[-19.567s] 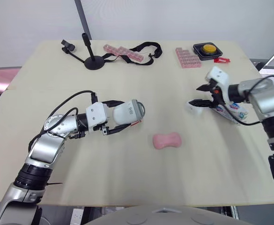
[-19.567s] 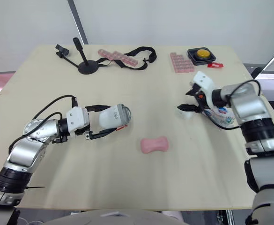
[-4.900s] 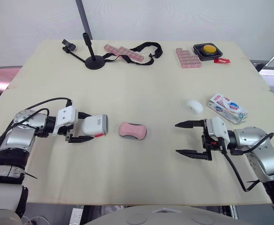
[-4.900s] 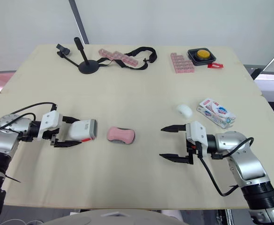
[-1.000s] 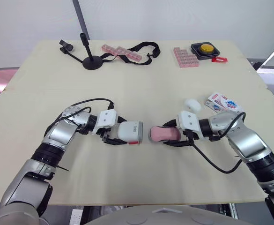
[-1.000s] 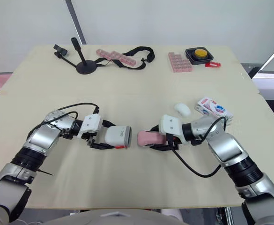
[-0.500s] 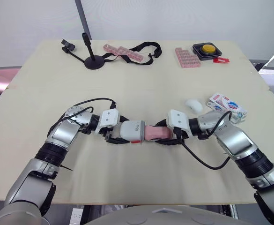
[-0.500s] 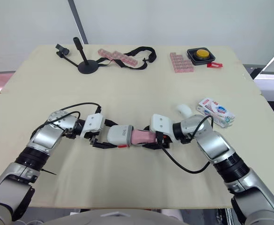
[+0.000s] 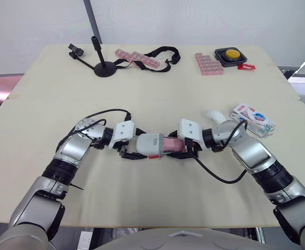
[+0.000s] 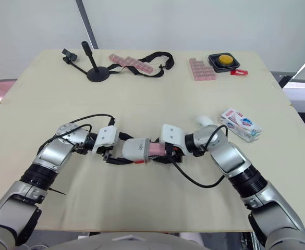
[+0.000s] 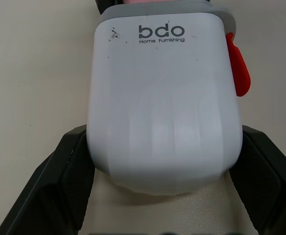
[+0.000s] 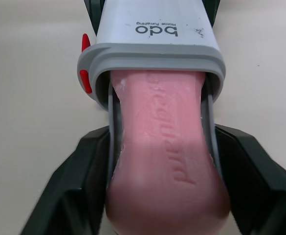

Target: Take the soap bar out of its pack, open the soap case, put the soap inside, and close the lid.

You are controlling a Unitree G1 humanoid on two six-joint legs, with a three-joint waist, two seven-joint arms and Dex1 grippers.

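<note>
Left gripper [image 9: 139, 148] is clamping the soap case [image 11: 165, 98], one black finger pressing on each side of its rounded closed end. The case is lying on its side just above the table [image 9: 152, 208], near the front middle, with its open grey-rimmed mouth pointing toward the robot's right. A red latch [image 11: 238, 71] is sticking out at one side of the rim.

Right gripper [image 9: 174, 148] has the pink soap bar [image 12: 165, 147] in its grey tray between its fingers, one outside each tray wall. The bar's leading end is sitting inside the case mouth; the rest is projecting out between the right fingers. The two grippers are facing each other, nearly meeting.

The soap pack [image 9: 252, 119] is lying at the right side of the table, well apart from the case, with a white rounded piece [image 9: 214, 114] just beside it.

A tripod stand [image 9: 104, 66], black strap [image 9: 162, 53], pink blocks [image 9: 209, 63] and yellow button [image 9: 232, 53] are lying along the far edge
</note>
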